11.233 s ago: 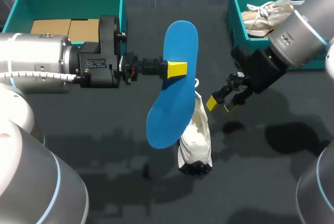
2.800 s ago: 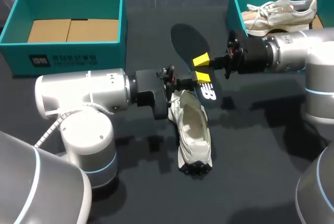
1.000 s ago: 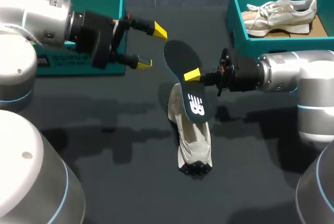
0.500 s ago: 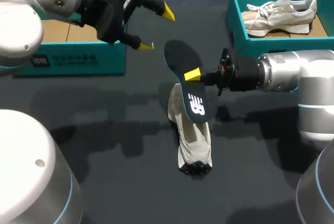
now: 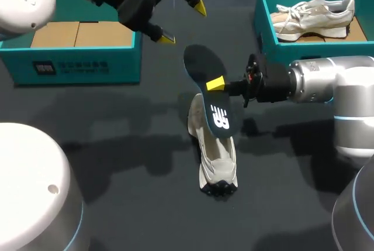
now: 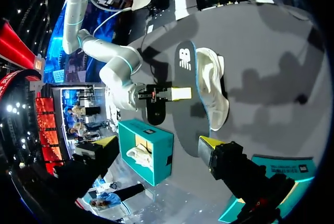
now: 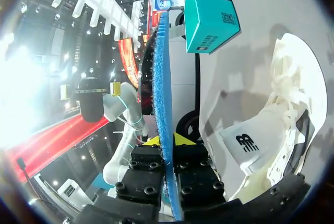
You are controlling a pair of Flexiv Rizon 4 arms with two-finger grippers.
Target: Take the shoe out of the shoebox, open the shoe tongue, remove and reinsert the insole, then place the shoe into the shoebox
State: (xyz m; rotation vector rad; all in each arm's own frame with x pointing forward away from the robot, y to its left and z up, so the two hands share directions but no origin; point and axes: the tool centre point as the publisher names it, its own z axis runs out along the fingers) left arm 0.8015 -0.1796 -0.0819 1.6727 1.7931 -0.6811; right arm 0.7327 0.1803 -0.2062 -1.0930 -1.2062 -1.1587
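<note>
**Inspector:** Clamping the insole (image 5: pixel 208 90) by one edge, the right fingers (image 5: pixel 215 83) are holding it tilted at frame centre, its lower end hanging over the shoe (image 5: pixel 217 157).

**Assessor:** I am advising feeding that lower end in first and sliding it flat, since the thin foam is likely flexing easily. It is showing a dark printed top and a blue textured underside. The white shoe is lying on the desk (image 5: pixel 146 204). The left fingers (image 5: pixel 200 8), upper left, are spread, gripping nothing.
</note>
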